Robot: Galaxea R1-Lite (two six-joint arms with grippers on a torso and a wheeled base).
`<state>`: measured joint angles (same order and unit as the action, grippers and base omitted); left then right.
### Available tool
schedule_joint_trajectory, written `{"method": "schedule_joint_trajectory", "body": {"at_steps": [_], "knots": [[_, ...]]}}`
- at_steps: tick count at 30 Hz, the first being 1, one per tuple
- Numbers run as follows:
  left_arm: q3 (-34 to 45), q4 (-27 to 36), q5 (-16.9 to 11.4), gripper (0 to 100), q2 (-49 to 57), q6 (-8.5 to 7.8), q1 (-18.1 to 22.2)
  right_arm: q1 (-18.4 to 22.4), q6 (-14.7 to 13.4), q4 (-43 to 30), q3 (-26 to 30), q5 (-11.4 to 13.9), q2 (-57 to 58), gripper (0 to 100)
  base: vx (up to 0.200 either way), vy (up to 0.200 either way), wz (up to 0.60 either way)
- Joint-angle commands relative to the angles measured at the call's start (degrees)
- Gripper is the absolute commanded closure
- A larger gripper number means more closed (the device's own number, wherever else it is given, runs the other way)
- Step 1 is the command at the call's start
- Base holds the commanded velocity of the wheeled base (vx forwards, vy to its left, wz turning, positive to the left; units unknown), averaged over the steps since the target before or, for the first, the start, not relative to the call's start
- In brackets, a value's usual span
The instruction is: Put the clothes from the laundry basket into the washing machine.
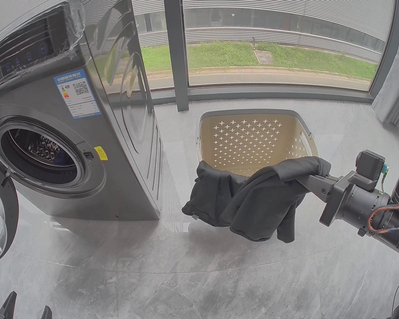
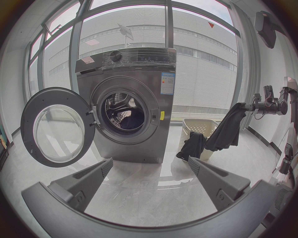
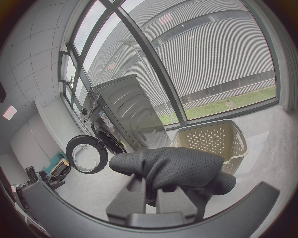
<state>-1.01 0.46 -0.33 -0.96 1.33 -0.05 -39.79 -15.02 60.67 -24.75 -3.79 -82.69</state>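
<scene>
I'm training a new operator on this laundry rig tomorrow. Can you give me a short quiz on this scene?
1. True or false: the round door of the grey front-loading washing machine is shut.
2. The right gripper is shut on: A) a white towel; B) a black fabric garment; C) nothing.
3. Fill in: the left gripper is ____ (open or shut).
Key: 1 false; 2 B; 3 open.
</scene>
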Motion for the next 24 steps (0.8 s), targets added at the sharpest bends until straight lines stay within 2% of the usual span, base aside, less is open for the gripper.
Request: {"method": "schedule_joint_trajectory", "body": {"at_steps": [1, 17, 24], "knots": [[0.84, -0.02, -0.02, 0, 0.79, -0.01, -0.04, -0.02, -0.01, 0.06, 0.05, 0.10, -0.63, 100, 0.000, 0.200, 0.00], [0.84, -0.02, 0.07, 0, 0.79, 0.08, -0.04, -0.46, 0.08, 0.15, 0.05, 0.19, -1.16, 100, 0.000, 0.200, 0.00], [0.84, -0.02, -0.02, 0, 0.79, 0.08, 0.05, -0.46, 0.08, 0.15, 0.05, 0.28, -1.16, 100, 0.000, 0.000, 0.00]]}}
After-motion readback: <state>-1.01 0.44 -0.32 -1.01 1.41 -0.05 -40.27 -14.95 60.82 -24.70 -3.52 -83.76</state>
